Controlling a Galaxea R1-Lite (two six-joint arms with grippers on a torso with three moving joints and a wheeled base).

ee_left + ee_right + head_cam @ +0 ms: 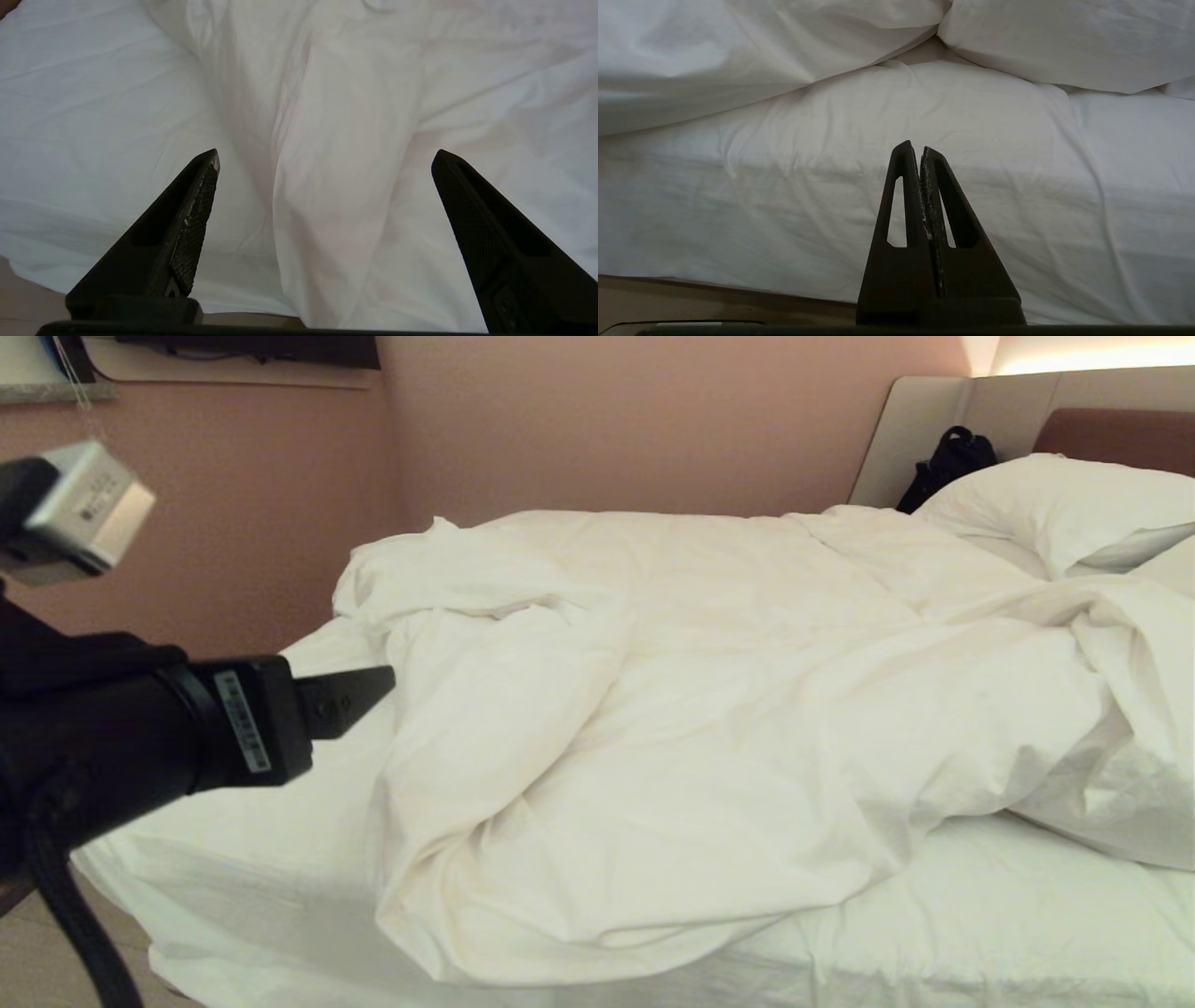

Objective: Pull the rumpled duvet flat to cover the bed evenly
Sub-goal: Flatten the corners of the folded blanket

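From the head camera, the thick, puffy white duvet lies bunched across the middle of the low white-sheeted bed, leaving bare sheet at the near side, so most spreading remains; a plump white pillow and black bag sit by the headboard. At the left wrist, the left hand gapes wide, empty, above a duvet fold. At the right wrist, the right hand is closed, idle beside the mattress.

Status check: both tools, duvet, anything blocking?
Left tool open, empty, over the duvet edge. Right tool shut, parked at the bed side. Duvet bunched, sheet bare. Black bag by headboard, clear of work.
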